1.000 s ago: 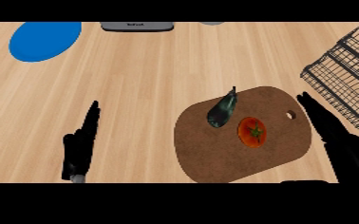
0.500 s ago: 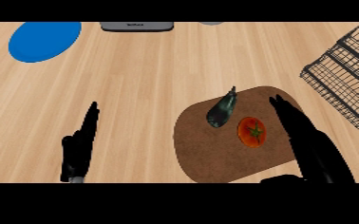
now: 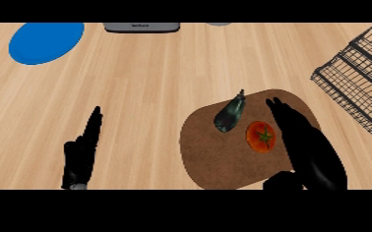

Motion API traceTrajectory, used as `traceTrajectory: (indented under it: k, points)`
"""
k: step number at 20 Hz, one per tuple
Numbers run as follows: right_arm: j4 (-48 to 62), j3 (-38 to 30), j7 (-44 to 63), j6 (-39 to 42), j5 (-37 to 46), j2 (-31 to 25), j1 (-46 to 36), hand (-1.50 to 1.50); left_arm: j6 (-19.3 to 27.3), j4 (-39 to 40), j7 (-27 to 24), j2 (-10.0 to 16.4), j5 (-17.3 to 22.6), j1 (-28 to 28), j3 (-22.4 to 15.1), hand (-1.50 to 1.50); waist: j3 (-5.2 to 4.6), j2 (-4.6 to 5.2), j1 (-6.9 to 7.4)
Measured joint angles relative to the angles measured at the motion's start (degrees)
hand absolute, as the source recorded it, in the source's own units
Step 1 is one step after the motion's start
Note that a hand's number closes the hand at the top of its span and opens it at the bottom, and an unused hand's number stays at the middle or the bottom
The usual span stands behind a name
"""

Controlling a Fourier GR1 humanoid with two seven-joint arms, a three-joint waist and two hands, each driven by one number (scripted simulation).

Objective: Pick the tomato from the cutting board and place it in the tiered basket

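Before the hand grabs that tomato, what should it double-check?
1. Tomato on the cutting board: ok.
2. Right hand open, just right of the tomato: ok.
3. Tomato held: not ok, fingers not around it.
4. Eggplant on the tomato's far side from that hand: ok.
5. Tiered basket in view at the right edge: ok; room inside: cannot tell.
6. Left hand open, resting left of the board: ok.
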Motion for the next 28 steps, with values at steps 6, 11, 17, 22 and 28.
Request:
traceTrajectory:
  k: [6, 11, 17, 22, 28]
  points:
    - [2.9, -1.7, -1.0, 2.3, 0.4, 1.9, -0.7, -1.5, -1.6, -0.8, 0.7, -0.2, -0.5, 0.2, 1.3, 0.0, 0.02, -0.01, -0.04]
    - [4.9, -2.5, -0.6, 4.5, 1.0, 3.8, -2.2, -1.5, -2.0, -1.5, 0.3, -1.0, -1.5, 1.6, 1.6, 0.0, 0.03, -0.01, -0.01]
    - [9.1, -4.3, -3.6, 4.9, 1.7, 4.7, -1.8, -1.5, -2.5, -1.2, 0.9, -2.0, -2.6, 0.9, 2.5, 0.0, 0.03, -0.01, -0.05]
    - [11.2, -3.9, -4.7, 4.2, 3.0, 6.3, -0.3, -1.5, -2.7, -0.3, 0.2, -3.1, -3.6, 0.5, 3.0, 0.0, 0.1, -0.06, -0.1]
    - [15.2, -6.4, -7.8, 4.3, 2.8, 6.7, -1.6, 1.5, -3.5, 0.5, 0.3, -3.7, -4.0, -0.4, 4.1, 0.0, 0.16, -0.12, -0.05]
